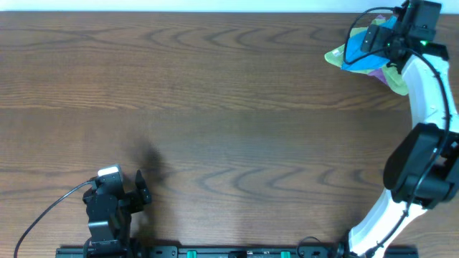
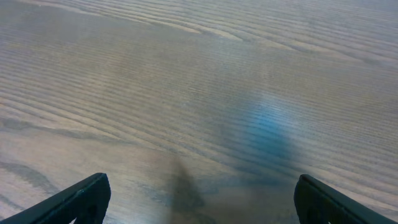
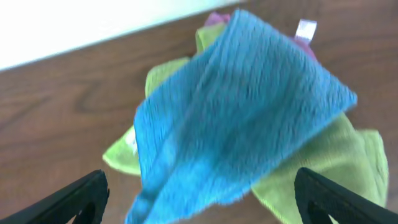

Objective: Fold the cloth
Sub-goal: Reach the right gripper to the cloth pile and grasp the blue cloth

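The cloth (image 3: 236, 112) is lying crumpled on the yellow-green cloth (image 3: 323, 168) at the far right corner of the table (image 1: 215, 107), directly below the right gripper (image 3: 199, 193), which is hovering wide open (the left gripper (image 2: 199, 193), equally wide, is sitting well apart).

Overhead top-down, shares cloth (image 1: 361, 61) (image 3: 242, 106) w/ close R wrist.
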`<state>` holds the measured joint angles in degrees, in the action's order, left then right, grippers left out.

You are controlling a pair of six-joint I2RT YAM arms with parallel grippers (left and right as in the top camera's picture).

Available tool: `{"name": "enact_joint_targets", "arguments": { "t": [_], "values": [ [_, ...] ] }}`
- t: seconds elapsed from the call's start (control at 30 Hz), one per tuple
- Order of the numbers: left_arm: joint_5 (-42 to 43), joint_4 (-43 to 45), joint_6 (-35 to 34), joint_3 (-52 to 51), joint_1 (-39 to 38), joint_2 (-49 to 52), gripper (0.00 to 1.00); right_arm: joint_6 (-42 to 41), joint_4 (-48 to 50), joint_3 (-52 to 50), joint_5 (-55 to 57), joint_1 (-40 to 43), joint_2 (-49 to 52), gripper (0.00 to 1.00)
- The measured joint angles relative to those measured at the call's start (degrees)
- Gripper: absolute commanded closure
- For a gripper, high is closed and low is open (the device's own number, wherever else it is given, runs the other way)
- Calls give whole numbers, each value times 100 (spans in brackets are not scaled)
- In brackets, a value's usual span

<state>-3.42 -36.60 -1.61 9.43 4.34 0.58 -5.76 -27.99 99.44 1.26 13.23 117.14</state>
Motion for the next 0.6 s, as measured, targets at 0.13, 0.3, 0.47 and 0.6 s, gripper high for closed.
{"name": "enact_joint_targets", "arguments": {
  "t": [0.13,0.3,0.47,0.6],
  "values": [
    [-2,2,0,2,0,0,5,-92,356,4,70,0,146,8],
    [0,2,0,0,0,0,4,-245,544,9,157,4,358,8],
    [0,2,0,0,0,0,5,-361,621,15,330,4,649,6],
    [0,2,0,0,0,0,4,-431,732,15,411,4,754,6]
  ]
}}
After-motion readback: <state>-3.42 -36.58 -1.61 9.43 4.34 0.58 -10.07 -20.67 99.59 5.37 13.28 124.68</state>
